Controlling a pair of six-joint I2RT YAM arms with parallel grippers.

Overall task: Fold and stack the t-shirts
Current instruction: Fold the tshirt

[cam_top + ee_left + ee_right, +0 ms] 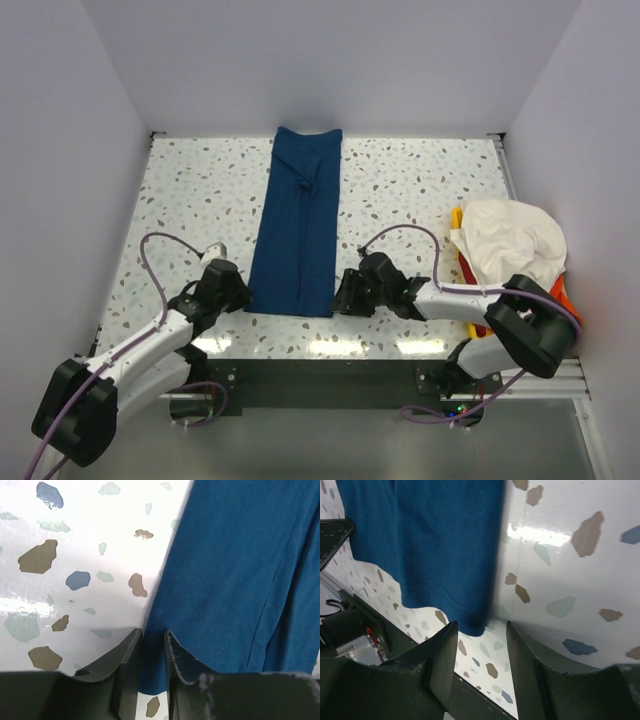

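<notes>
Navy t-shirt (296,230), folded into a long strip, is laid on the counter (190,190) ahead of both tools. Its near corner is straddled by the nearly closed left tool (152,632); a pinch cannot be confirmed. The right tool (481,626) is held apart, empty, at the other corner. Should one layer be caught, the fold could be dragged open.

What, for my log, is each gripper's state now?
Left gripper: jaws narrow around the blue t-shirt corner; grip cannot be told.
Right gripper: open, empty.
</notes>
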